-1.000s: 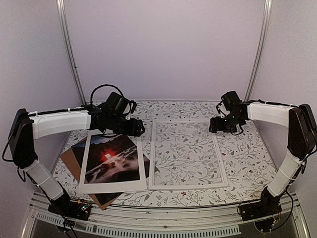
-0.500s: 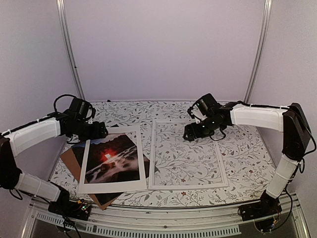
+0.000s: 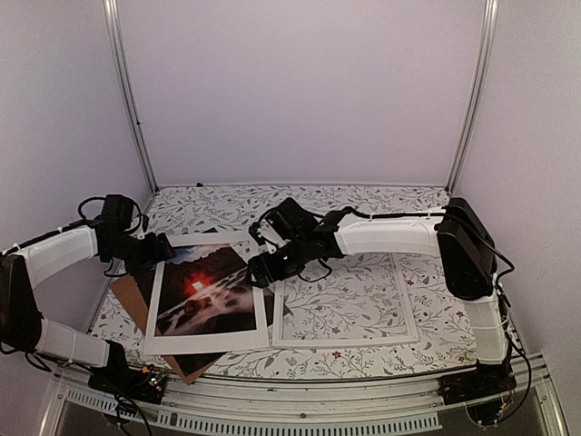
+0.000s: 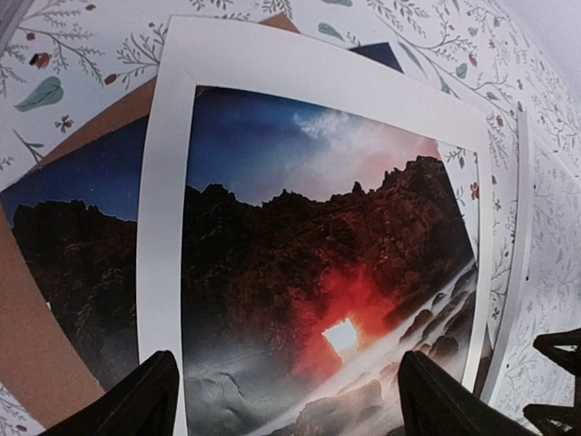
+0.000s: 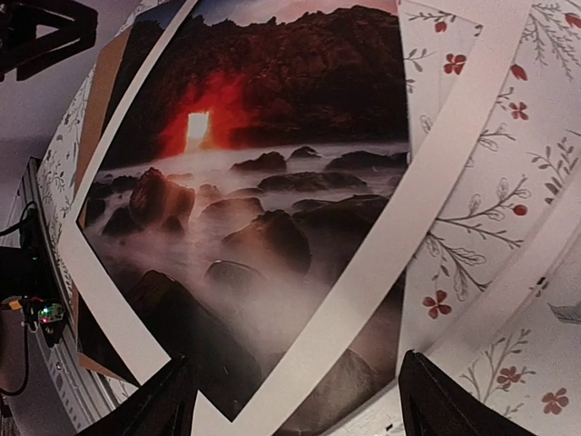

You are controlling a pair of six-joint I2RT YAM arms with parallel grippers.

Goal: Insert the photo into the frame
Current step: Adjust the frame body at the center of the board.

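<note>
Your photo (image 3: 204,289) sits lower left in the top view, flat on the table (image 3: 454,291), not in the frame (image 3: 345,341). The mat (image 3: 152,313) lies on top of it, a bit skewed. The dark landscape with the red-orange glow shows through the mat's window, and dark corners of the print stick out past the mat's edges. The brown board (image 3: 123,292) is under both, peeking out at the left and at the bottom.

The frame lies flat just right of this stack, centre right, with the floral table pattern showing through its pane. Its left rail runs beside the mat's right edge; cannot tell if they touch.

Your left gripper (image 3: 165,246) is at left middle, by the mat's upper left corner. The left wrist view shows its fingers (image 4: 136,404) spread wide, holding nothing, with photo and mat below them. It does not touch the mat.

Your right arm reaches across the frame's upper part. Your right gripper (image 3: 260,272) is at centre, over the mat's right edge, near the frame's left rail. The right wrist view shows its fingers (image 5: 168,400) wide apart too, gripping nothing, and the photo fills the upper left of that view.
</note>
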